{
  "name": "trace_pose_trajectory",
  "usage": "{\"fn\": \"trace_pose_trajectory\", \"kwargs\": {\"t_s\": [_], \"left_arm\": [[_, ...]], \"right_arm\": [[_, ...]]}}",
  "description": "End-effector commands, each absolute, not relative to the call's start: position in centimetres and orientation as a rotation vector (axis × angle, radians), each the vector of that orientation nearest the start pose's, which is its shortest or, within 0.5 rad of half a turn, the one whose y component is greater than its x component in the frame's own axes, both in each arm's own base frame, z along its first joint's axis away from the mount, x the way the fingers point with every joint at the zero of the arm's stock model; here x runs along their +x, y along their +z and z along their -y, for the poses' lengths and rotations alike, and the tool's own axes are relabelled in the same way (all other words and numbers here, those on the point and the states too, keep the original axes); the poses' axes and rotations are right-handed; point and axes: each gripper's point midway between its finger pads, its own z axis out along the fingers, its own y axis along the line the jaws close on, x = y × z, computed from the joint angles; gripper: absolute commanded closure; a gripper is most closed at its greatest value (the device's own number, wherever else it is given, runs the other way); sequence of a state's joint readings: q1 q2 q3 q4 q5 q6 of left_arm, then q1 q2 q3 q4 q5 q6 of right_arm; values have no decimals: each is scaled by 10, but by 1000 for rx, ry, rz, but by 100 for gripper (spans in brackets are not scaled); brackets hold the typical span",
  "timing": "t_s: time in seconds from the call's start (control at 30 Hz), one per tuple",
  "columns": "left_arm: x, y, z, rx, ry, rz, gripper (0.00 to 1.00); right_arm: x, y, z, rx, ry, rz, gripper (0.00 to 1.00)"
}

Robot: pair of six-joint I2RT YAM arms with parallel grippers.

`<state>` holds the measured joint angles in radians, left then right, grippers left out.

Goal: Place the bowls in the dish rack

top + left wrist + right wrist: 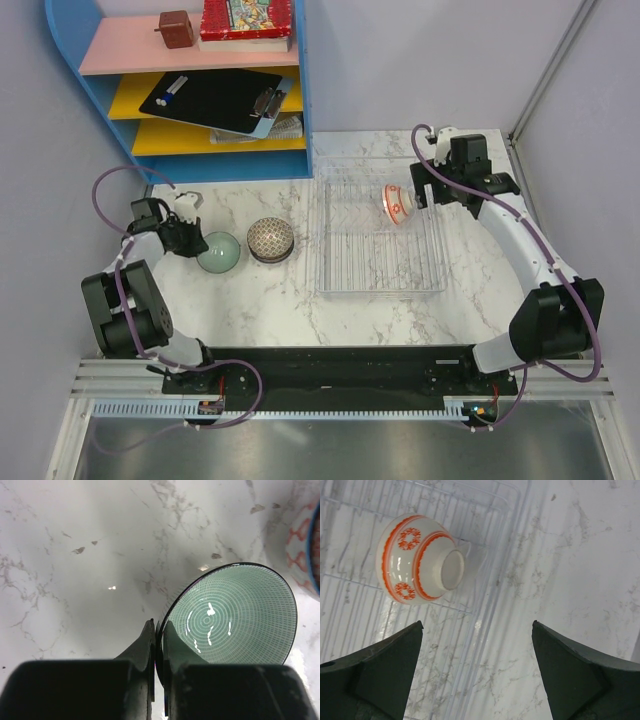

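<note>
I can read no writing anywhere. The red patterned book (246, 20) on the top shelf of the blue shelf unit (305, 90) has print too small to make out, and the black clipboard (215, 100) on the yellow shelf shows no legible label. A single brown box (176, 29) sits beside the book.

In the top view I count three bowls. One pale green bowl (218, 252) and one grey-brown mesh bowl (270, 240) stand upright on the marble table (260, 310), just beside each other and left of the dish rack (380, 265). One white bowl with red marks (398, 203) is inside the single clear rack, near its far right corner. It is tipped on its side, with its foot ring turned toward my right wrist camera.

My left gripper (190, 240) is clamped on the near rim of the green bowl. In the left wrist view both fingers (147, 640) pinch that rim, one inside and one outside. The bowl's ringed green interior (235, 615) shows at the lower right of the frame, and an orange lattice on the neighbouring bowl's wall shows at the right edge.

My right gripper (425, 190) hangs with its jaws spread wide and holds nothing. It sits over the rack's right edge, apart from the white bowl (420, 557).
</note>
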<state>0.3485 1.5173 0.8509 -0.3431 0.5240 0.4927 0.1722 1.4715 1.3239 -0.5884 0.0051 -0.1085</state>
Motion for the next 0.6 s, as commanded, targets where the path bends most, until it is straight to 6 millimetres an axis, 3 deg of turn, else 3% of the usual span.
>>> {"fn": "trace_pose_trajectory", "kwargs": {"t_s": [0.0,0.13,0.33,0.43,0.47,0.53,0.57], "left_arm": [[337,111,-9,448,-515,-2189,98],[329,179,24,547,-664,-2008,98],[328,253,56,672,-668,-1855,98],[328,277,81,744,-686,-1804,98],[326,276,105,804,-738,-1796,98],[330,281,127,854,-737,-1791,98],[327,279,156,932,-780,-1765,98]], "right_arm": [[387,225,-102,-362,314,-2193,2],[373,248,-143,-446,614,-2130,2],[365,282,-178,-483,903,-2076,2],[356,295,-196,-498,1086,-2058,2],[350,302,-203,-534,1169,-2027,3],[349,302,-210,-528,1253,-2023,2],[349,307,-213,-522,1297,-2006,2]]}}
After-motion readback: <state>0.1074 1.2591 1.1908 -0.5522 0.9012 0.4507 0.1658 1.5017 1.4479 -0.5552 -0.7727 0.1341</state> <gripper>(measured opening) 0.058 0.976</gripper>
